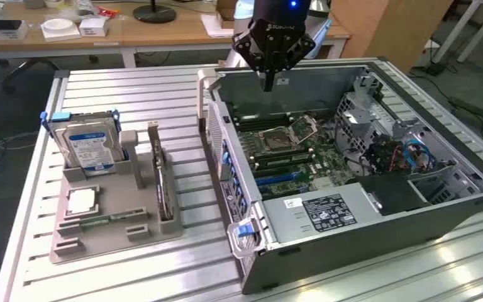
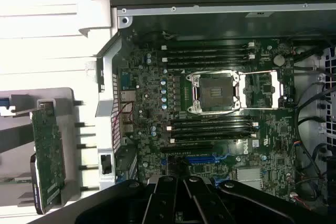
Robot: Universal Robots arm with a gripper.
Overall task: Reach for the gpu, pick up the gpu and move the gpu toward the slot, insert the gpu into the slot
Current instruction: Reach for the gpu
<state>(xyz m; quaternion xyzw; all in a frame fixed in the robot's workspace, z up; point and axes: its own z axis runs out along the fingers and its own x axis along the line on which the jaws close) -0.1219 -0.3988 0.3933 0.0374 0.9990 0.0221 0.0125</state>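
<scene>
The black gripper of the arm has its fingers pressed together, and they grasp nothing. It hangs above the inside of the open grey metal computer case, over the green motherboard. The slot, a long narrow blue plastic strip, lies on the near part of this board. The gpu, a thin flat dark circuit card with a silvery bracket, stands on its edge in the grey holder tray, well apart on the exterior view's left, near the blue-labelled silver hard drive. I judge three dangers: closed fingers cannot take the card; the case wall between may be struck; a crooked grip may tilt so thin a card.
</scene>
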